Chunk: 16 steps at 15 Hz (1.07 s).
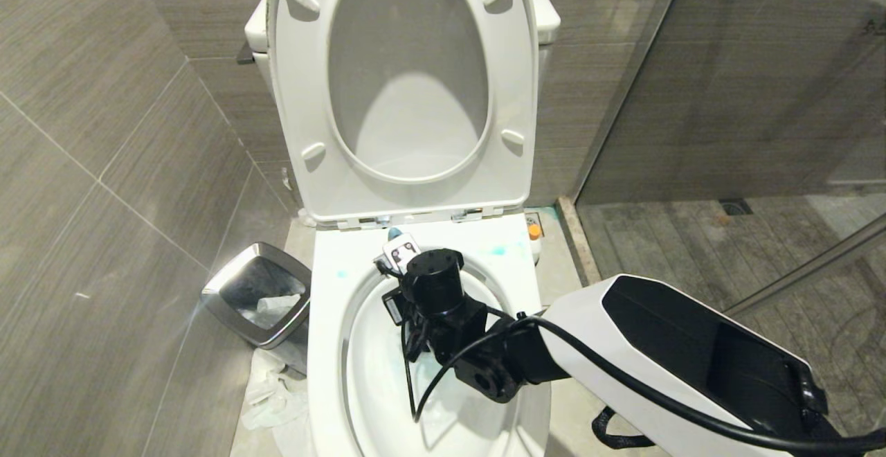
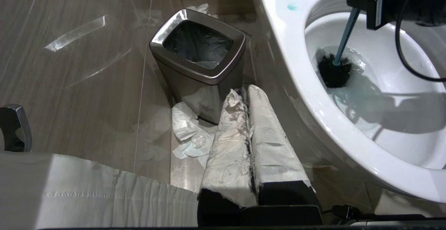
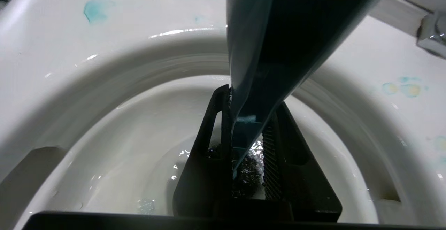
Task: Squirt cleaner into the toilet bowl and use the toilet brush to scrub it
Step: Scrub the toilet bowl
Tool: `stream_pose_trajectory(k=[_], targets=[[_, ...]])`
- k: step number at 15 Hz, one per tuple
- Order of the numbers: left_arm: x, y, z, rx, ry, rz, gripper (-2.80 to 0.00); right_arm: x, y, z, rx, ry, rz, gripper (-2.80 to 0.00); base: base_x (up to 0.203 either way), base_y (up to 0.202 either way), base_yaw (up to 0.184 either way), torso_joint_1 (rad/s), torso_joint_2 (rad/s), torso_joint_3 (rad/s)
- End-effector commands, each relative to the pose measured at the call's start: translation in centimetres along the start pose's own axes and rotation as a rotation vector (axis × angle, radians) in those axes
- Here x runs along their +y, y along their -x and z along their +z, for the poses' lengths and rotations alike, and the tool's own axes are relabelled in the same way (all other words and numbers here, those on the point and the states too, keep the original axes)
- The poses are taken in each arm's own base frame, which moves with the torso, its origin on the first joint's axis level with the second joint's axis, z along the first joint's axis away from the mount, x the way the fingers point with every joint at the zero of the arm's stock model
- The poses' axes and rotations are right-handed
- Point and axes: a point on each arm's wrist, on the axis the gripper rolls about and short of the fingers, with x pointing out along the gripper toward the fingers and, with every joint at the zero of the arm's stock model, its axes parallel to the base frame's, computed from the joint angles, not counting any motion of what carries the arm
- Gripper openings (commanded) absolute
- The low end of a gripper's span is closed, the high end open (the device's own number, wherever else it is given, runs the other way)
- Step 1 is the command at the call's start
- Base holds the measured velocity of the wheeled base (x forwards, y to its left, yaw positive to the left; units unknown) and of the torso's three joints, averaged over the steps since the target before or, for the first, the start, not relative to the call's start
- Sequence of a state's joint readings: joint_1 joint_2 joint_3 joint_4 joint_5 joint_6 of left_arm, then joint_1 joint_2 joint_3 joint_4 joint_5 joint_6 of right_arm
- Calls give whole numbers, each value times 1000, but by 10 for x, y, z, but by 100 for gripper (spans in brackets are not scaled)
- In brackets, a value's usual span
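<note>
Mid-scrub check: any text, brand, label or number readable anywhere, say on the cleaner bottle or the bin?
None can be read.
cleaner: only its orange cap and white body show beside the toilet bowl; no label is visible.
bin: plain steel rim, no lettering.
toilet brush in the right gripper: no marks.

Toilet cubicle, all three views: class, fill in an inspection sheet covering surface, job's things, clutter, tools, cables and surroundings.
Surface: toilet bowl rim carries blue-green cleaner spots; seat and lid raised.
Job's things: toilet brush head down in the bowl water; cleaner stands on the floor beside the toilet base.
Clutter: crumpled tissue on the floor beside the steel-rimmed bin.
Tools: right tool shut on the toilet brush handle over the bowl; left tool, fingers wrapped in white paper, shut, parked low beside the bowl.
Cables: black cable loops along the right arm over the bowl.
Surroundings: grey tiled walls, glass shower partition.
</note>
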<state>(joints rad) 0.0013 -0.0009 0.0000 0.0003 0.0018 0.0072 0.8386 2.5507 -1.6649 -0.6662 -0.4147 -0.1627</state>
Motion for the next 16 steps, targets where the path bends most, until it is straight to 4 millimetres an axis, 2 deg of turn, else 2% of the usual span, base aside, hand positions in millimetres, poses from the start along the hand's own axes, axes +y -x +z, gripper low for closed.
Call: stream_pose_trajectory(k=[1,3,6,8,11,13,16], targets=[[0,0,0,1,3,0,-280,3,-7,-19,35,15,-2,-280,0,0,0,0,0,0],[0,0,0,2,3,1,-280,2,-6,-18,35,15,-4,-280,0,0,0,0,0,0],[0,0,0,1,3,0,-280,-5,4,2,6,3,-7,-280,0,0,0,0,0,0],[0,0,0,1,-1,0,-280,-12,18,22,-20,-9,-7,-280,0,0,0,0,0,0],[0,0,0,1,-1,1,-280,-23,50,45,-30,-11,6,-280,0,0,0,0,0,0],[0,0,0,1,-1,1,-280,-27,67,44,-6,-1,16,-280,0,0,0,0,0,0],[0,0,0,1,0,0,-280,-30,73,48,-44,-16,7,-280,0,0,0,0,0,0]])
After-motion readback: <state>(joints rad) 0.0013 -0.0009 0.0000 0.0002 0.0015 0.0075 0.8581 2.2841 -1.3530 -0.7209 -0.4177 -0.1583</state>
